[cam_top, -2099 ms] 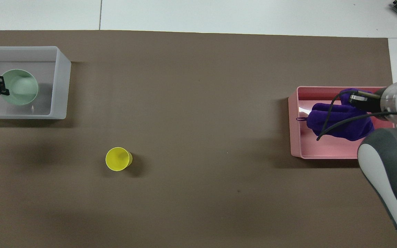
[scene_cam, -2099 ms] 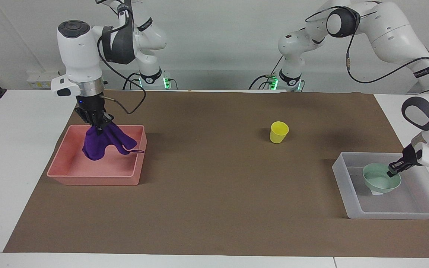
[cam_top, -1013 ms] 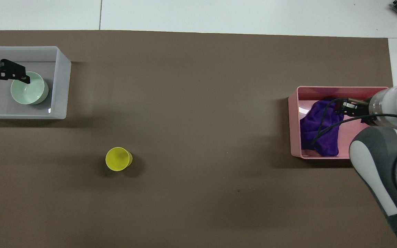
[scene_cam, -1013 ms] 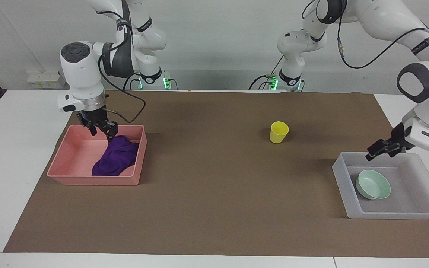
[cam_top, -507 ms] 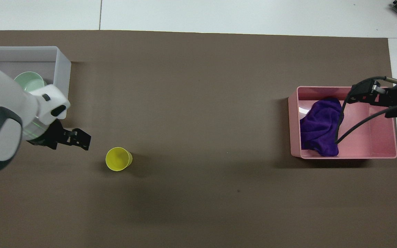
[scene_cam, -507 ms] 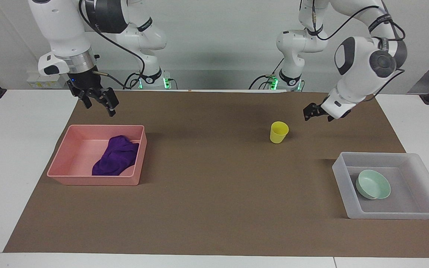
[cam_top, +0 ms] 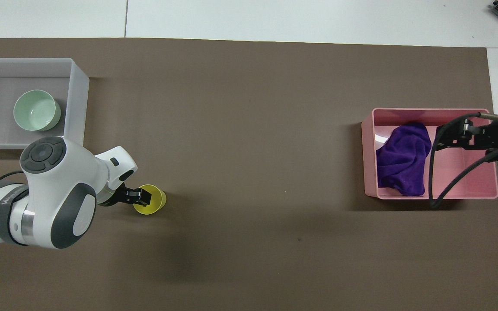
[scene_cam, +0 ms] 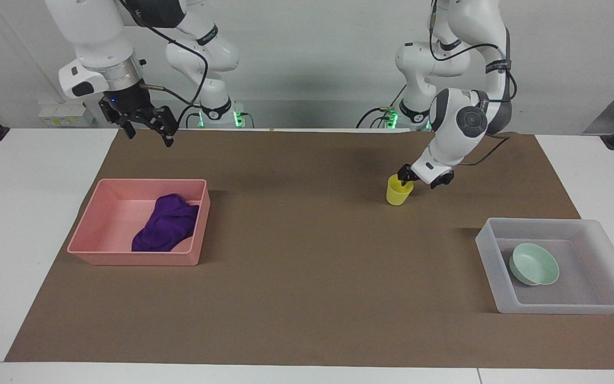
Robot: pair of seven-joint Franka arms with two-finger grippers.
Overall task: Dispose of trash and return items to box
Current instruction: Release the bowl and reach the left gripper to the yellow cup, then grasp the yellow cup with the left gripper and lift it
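Right gripper (scene_cam: 147, 129): upper corner of facing view, raised over brown mat (scene_cam: 296, 298), fingers spread wide, holding nothing.
Left gripper (scene_cam: 423, 180): upper middle of frame, down at yellow cup (scene_cam: 398, 194), fingers apart, one fingertip at cup rim; grip not visibly closed. Cup upright on mat.
Pink tray (scene_cam: 131, 260): mid-height, right arm's end; purple cloth (scene_cam: 166, 224) crumpled inside.
Translucent box (scene_cam: 552, 308): lower corner, left arm's end; green bowl (scene_cam: 535, 264) inside.
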